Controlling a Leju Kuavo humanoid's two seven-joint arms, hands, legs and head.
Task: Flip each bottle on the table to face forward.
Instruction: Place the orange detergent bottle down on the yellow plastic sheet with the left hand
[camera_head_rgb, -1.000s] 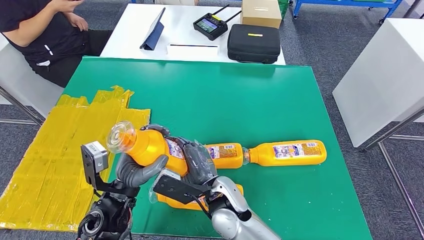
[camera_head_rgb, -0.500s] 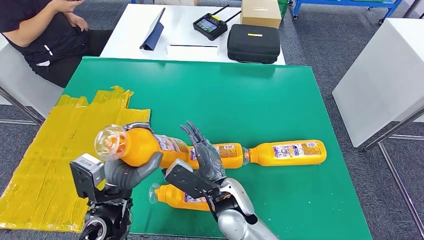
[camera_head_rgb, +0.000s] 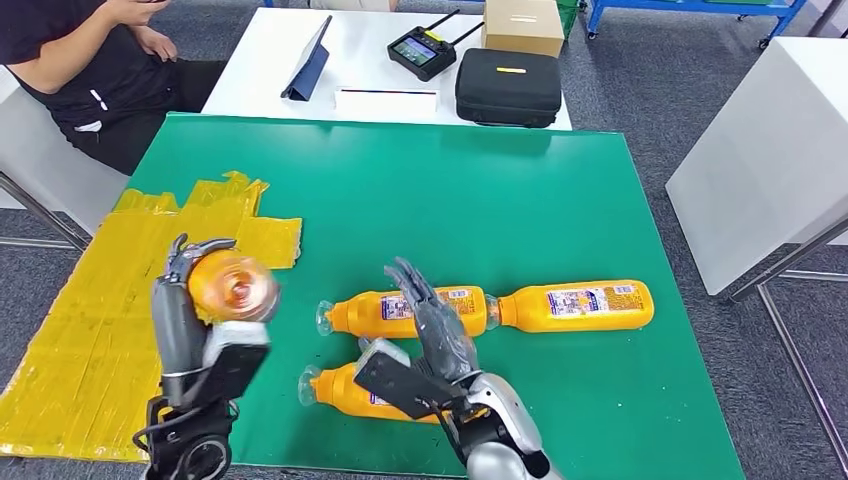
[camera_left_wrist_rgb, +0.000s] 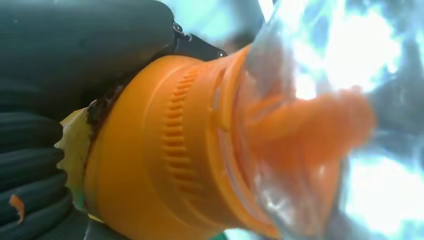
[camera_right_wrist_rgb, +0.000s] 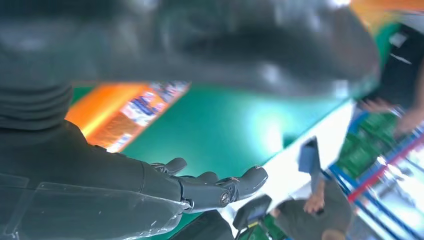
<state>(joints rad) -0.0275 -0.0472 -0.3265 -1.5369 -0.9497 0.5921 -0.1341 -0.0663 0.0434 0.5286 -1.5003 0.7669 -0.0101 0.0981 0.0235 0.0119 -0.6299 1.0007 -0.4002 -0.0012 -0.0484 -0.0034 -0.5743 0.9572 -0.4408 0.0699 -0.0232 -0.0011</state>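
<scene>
My left robot hand (camera_head_rgb: 185, 320) grips an orange bottle (camera_head_rgb: 232, 287) above the surface's (camera_head_rgb: 520, 210) left edge, cap toward me; I'd rotate slowly, then lay it down label up. My right robot hand (camera_head_rgb: 432, 325), fingers spread, holds nothing above two lying bottles (camera_head_rgb: 400, 312).

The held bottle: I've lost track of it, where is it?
In the head view, the bottle is gripped in the left hand, above the yellow tape patch.
</scene>
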